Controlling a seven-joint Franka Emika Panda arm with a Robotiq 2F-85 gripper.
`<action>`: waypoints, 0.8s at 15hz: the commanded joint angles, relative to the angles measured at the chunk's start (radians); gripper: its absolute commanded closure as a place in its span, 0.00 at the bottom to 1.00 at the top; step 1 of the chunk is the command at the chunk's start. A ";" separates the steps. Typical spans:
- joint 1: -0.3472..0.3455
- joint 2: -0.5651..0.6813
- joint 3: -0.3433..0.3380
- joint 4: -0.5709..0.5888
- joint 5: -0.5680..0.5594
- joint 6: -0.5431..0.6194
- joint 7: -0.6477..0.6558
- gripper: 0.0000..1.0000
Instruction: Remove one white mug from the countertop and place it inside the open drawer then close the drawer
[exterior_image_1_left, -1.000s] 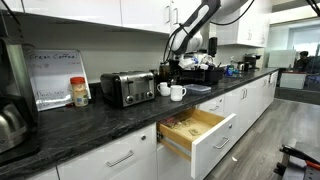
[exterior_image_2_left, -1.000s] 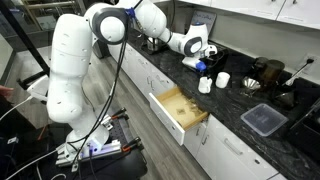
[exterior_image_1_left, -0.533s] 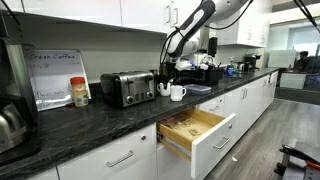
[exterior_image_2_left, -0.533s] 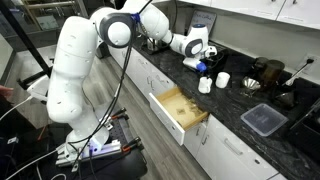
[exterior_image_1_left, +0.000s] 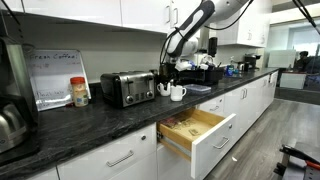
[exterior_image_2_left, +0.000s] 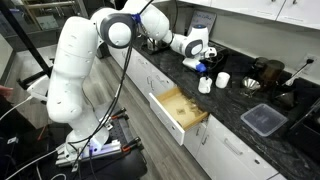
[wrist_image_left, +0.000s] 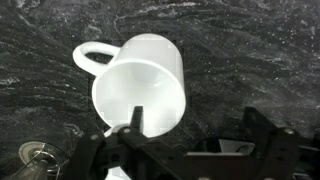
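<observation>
Two white mugs stand side by side on the dark countertop (exterior_image_1_left: 90, 122), in both exterior views (exterior_image_1_left: 178, 93) (exterior_image_2_left: 205, 85). My gripper (exterior_image_1_left: 171, 72) (exterior_image_2_left: 197, 64) hangs just above them, open and empty. In the wrist view a white mug (wrist_image_left: 140, 85) fills the middle, mouth up, its handle to the upper left. My gripper (wrist_image_left: 197, 125) straddles its right wall: one fingertip lies over the mouth, the other over bare countertop (wrist_image_left: 250, 60). The drawer (exterior_image_1_left: 196, 134) (exterior_image_2_left: 178, 108) stands open below the counter, showing its wood interior.
A toaster (exterior_image_1_left: 127, 88), a jar (exterior_image_1_left: 79, 92) and a framed sign (exterior_image_1_left: 55, 78) sit along the counter. Coffee gear (exterior_image_1_left: 202, 72) crowds the counter behind the mugs. A black tray (exterior_image_2_left: 262, 120) lies further along. The open drawer juts into the aisle.
One second ago the gripper was slightly higher and further from the mugs; it came down towards them. In the last half second nothing has visibly moved.
</observation>
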 joint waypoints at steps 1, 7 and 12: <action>-0.020 0.015 0.017 0.017 0.034 -0.041 -0.037 0.00; -0.023 0.025 0.016 0.012 0.043 -0.057 -0.040 0.00; -0.025 0.043 0.016 0.015 0.042 -0.056 -0.048 0.00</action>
